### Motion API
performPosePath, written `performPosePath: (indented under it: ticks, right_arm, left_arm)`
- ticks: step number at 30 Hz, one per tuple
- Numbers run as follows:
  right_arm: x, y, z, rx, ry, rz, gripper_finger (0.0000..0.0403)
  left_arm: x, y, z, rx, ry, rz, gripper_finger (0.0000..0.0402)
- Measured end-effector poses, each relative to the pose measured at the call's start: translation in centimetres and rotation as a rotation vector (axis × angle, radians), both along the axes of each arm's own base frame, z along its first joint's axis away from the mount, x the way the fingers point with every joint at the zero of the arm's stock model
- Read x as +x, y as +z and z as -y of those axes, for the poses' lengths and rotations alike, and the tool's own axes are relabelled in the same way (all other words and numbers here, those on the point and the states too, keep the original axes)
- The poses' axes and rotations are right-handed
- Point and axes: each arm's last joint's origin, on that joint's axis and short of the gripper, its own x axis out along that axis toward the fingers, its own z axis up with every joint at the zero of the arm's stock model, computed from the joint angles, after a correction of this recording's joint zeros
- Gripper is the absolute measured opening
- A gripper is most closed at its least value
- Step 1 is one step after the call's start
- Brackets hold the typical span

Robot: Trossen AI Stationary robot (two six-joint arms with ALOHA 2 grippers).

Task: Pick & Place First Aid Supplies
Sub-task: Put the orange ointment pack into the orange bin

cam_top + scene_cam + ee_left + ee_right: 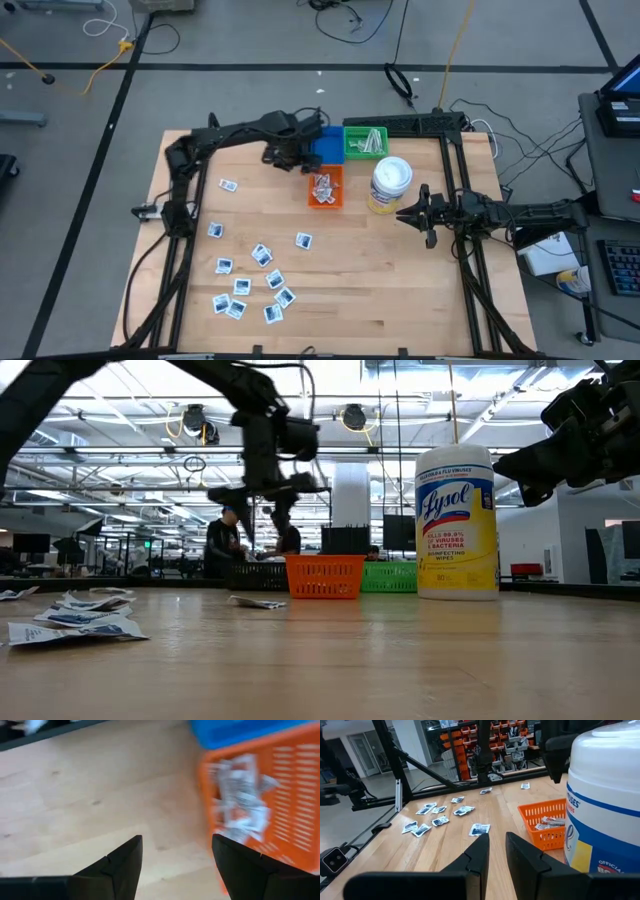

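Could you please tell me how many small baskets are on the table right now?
3. The orange basket holds packets near the table's middle. The green basket sits behind it at the far edge. The blue basket is beside the green one, partly hidden under the left gripper.

A grey floor (250,40) crossed by black tape lines and loose cables (345,20) surrounds the wooden table (400,290).

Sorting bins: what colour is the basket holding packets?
Orange plastic mesh basket; clearest in the left wrist view.
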Motion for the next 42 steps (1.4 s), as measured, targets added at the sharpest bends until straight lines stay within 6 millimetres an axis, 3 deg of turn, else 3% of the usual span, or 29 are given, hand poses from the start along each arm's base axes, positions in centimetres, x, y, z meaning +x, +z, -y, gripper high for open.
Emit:
performPosePath:
  ticks: [9,15,24,33,42]
  right_arm:
    - [0.0,0.0,0.0,0.000,0.000,0.000,0.0059]
    - [0.0,0.0,0.0,0.000,0.000,0.000,0.0059]
    - [0.0,0.0,0.0,0.000,0.000,0.000,0.0059]
    - [0.0,0.0,0.0,0.000,0.000,0.000,0.0059]
    - [0.0,0.0,0.0,0.000,0.000,0.000,0.0059]
  left_arm:
    - [-7.4,-1.1,1.1,0.050,0.134,-0.019,0.0241]
    - [-12.9,-2.0,2.1,0.124,0.320,-0.121,0.0241]
    - [-18.7,-3.7,4.2,0.181,0.557,-0.194,0.0241]
    - [-20.0,-4.9,4.9,0.206,0.635,-0.234,0.0241]
    - [-19.2,-8.2,4.7,0.225,0.678,-0.263,0.0241]
